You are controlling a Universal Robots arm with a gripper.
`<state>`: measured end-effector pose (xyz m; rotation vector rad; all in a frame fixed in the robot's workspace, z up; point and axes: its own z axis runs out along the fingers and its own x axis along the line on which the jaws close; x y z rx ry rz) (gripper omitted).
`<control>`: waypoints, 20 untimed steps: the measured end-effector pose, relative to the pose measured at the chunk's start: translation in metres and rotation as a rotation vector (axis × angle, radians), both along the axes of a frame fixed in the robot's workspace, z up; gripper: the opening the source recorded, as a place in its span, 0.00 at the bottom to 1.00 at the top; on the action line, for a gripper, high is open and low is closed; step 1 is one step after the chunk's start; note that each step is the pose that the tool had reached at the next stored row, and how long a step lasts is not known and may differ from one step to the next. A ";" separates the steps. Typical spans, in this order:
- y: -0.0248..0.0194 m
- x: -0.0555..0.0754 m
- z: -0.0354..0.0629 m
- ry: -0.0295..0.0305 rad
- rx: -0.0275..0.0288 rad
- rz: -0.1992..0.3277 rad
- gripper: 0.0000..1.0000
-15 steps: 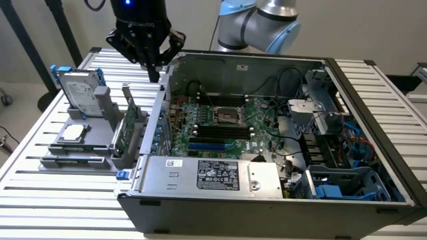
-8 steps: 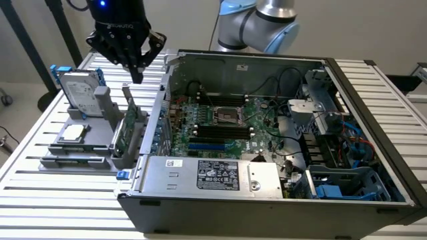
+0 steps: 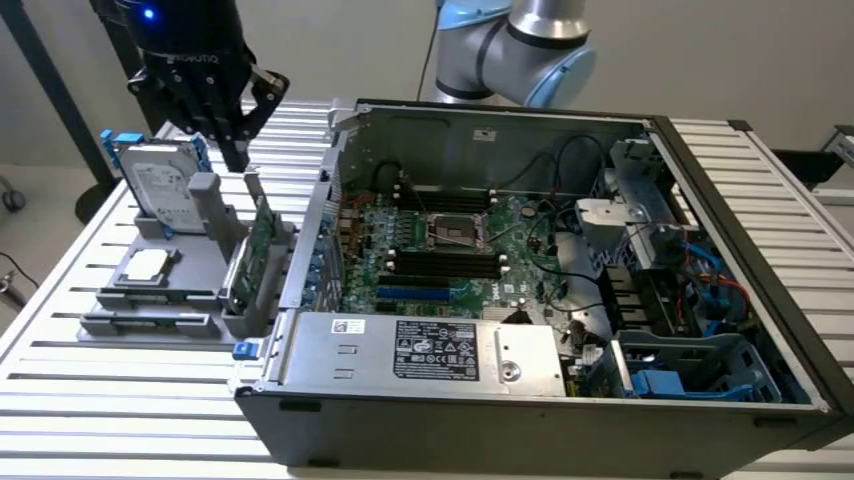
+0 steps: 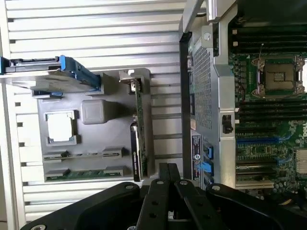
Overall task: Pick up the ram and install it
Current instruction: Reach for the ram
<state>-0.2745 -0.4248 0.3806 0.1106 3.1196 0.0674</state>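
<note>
While the gripper [image 3: 236, 150] is hovering above the card side of the fixture [image 3: 200, 245], I'm reading this as the approach step, pick not yet begun. Its fingers [image 4: 160, 196] are pressing together and pinching nothing. The ram [image 3: 147, 322] is lying flat in the fixture's outermost holder, across the CPU [image 3: 144, 265] from the drive, well apart from the fingertips and untouched. Judging from that, the next move is calling for the fingers spreading, the wrist lining up along the stick's length, and a straight descent onto its long edges between the two end blocks, since those blocks are leaving only the middle stretch exposed. Edges I'm watching: the card [image 3: 254, 260] is standing upright just beside the ram's end on the case [image 3: 320, 200] side, the drive's blue rails are sticking up at the far end, and the case wall is rising between fixture and board, so any carry is needing height over that lip. Room is looking good straight above the ram and out over the bare table [image 3: 107, 400] slats. Inside the case, the black slots [image 3: 447, 265] are sitting beside the socket with open air above, though cables are looping close on the exterior view's right.
</note>
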 end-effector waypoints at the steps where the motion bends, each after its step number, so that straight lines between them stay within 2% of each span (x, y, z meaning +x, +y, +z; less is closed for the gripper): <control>1: -0.0003 -0.004 -0.0010 0.0006 -0.0003 0.000 0.11; 13: -0.0041 -0.059 -0.0135 0.0084 -0.0038 0.000 0.11; 20: -0.0077 -0.084 -0.0199 0.0176 -0.0062 0.000 0.11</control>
